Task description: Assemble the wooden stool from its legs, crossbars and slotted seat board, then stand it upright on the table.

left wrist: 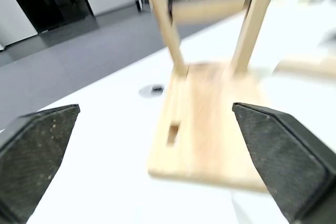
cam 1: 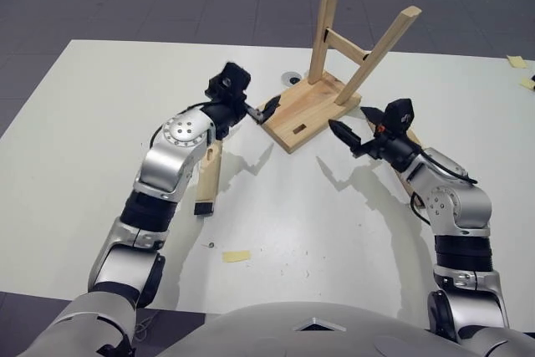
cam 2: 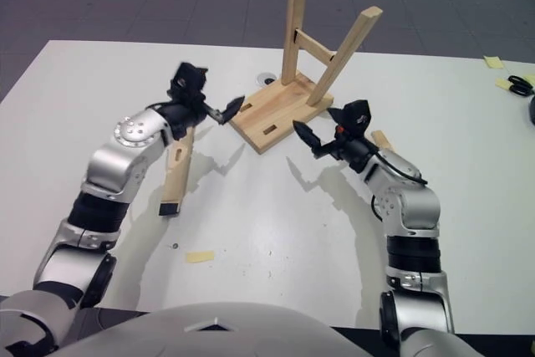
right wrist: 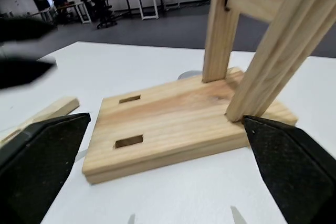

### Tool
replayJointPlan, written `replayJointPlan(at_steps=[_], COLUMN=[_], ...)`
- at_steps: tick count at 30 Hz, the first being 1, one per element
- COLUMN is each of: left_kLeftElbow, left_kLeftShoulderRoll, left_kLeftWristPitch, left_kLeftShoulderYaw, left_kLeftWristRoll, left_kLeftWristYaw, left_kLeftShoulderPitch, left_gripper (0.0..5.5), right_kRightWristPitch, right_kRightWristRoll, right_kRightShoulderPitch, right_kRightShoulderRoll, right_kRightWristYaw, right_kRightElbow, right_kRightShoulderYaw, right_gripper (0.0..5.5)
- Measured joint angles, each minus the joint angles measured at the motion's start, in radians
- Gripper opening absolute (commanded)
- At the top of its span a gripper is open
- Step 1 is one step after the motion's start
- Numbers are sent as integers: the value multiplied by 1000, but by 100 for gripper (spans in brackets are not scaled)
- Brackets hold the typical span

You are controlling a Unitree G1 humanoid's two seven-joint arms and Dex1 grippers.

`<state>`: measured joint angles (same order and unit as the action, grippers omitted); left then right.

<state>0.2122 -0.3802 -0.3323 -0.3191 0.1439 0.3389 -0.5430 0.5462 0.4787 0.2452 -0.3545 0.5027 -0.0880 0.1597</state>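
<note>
The slotted seat board [cam 1: 303,110] lies flat on the white table [cam 1: 100,114]. Two legs [cam 1: 326,22] joined by a crossbar [cam 1: 349,46] stand up from its far end. Two empty slots [right wrist: 128,141] show at its near end. My left gripper [cam 1: 266,111] hovers open at the board's left corner, nothing between its fingers [left wrist: 37,156]. My right gripper [cam 1: 355,125] is open too, just off the board's near right edge, its fingers [right wrist: 289,166] apart and empty. A loose leg [cam 1: 209,177] lies on the table under my left forearm. Another wooden piece [cam 2: 381,140] lies partly hidden under my right arm.
A round cable hole [cam 1: 291,79] sits in the table just behind the board. A yellow sticky note [cam 1: 236,256] lies near the front edge, and more notes [cam 1: 517,61] lie at the far right. Bare tabletop spreads to the left and in front of the board.
</note>
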Motion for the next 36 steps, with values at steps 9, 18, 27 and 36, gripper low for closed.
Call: replayJointPlan(at_steps=[9,18,27,36], left_kLeftElbow=[764,910,603,69], left_kLeftShoulderRoll=[127,160,124,140], left_kLeftWristPitch=[411,641,417,114], left_kLeftShoulderYaw=[-80,-132,218,358], left_kLeftWristRoll=[-232,-380,3,110], left_kLeftWristYaw=[14,138,382,159], left_kLeftShoulderPitch=[-306,-394,-327,-47], left_gripper=[540,540,540,540], right_kRightWristPitch=[6,38,22,-176], right_kRightWristRoll=[62,81,16,-215], right_kRightShoulderPitch=[74,41,36,214], right_kRightShoulderRoll=[68,87,79,89], right_kRightWristYaw=[-95,-164,-190,-102], right_kRightElbow=[-106,-180,-146,346], right_kRightShoulderYaw=[28,28,4,-175], right_gripper=[538,538,538,538])
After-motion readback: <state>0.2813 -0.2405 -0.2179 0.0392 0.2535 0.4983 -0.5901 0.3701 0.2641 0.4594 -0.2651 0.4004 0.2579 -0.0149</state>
